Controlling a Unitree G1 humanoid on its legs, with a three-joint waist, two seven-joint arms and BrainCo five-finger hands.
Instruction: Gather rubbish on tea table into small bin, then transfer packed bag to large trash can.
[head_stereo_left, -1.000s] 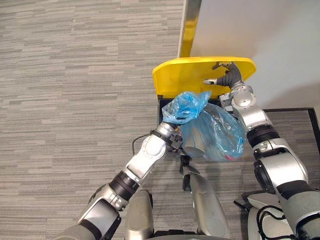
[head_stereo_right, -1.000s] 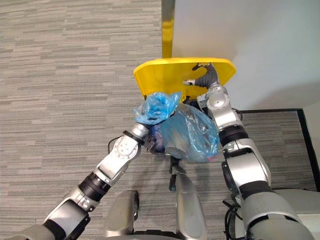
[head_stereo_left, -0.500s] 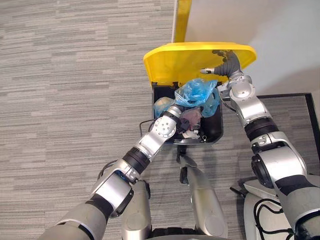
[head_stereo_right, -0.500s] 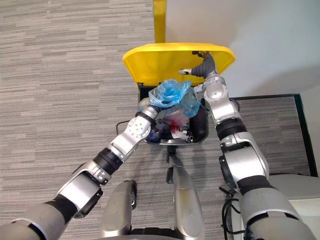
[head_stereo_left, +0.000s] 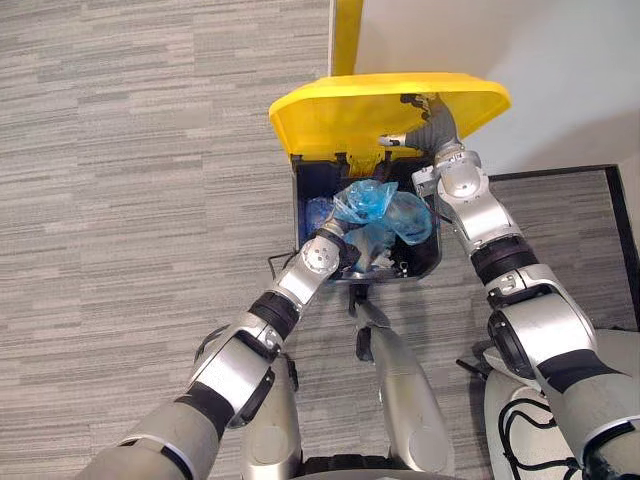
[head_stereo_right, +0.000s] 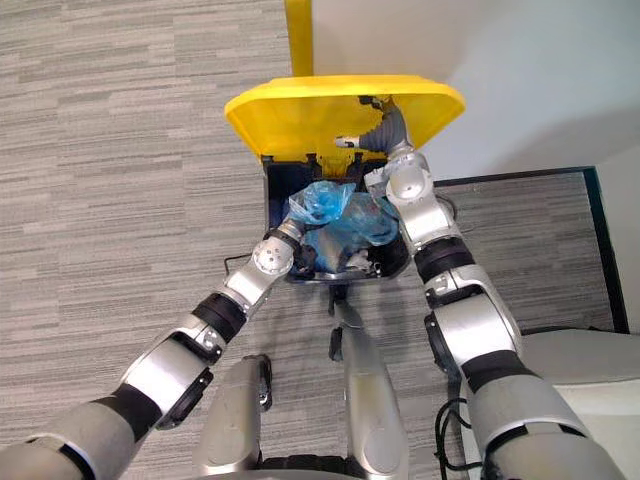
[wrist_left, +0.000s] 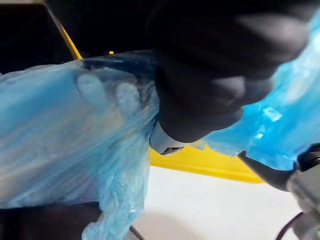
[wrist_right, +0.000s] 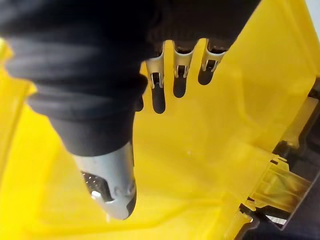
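A large black trash can (head_stereo_left: 303, 215) stands open against the wall, its yellow lid (head_stereo_left: 340, 115) tipped up and back. My right hand (head_stereo_left: 428, 118) is open, with straight fingers (wrist_right: 179, 75) pressed flat on the lid's underside (wrist_right: 210, 150). The packed blue rubbish bag (head_stereo_left: 378, 205) sits down inside the can, its crumpled neck sticking up. My left hand (head_stereo_left: 338, 250) is at the can's front rim, shut on the bag's plastic (wrist_left: 60, 140). Its fingers show faintly through the blue film, and the bag's contents are mostly hidden.
Grey striped carpet (head_stereo_left: 130, 200) spreads to the left and front of the can. A white wall (head_stereo_left: 540, 60) with a yellow vertical strip (head_stereo_left: 346, 35) rises behind it. A thin dark border line (head_stereo_left: 560, 173) crosses the floor at the right.
My left hand has carried the blue bag from in front of the can over its rim and lowered it inside. My right hand has kept the lid up. The camera has shifted.
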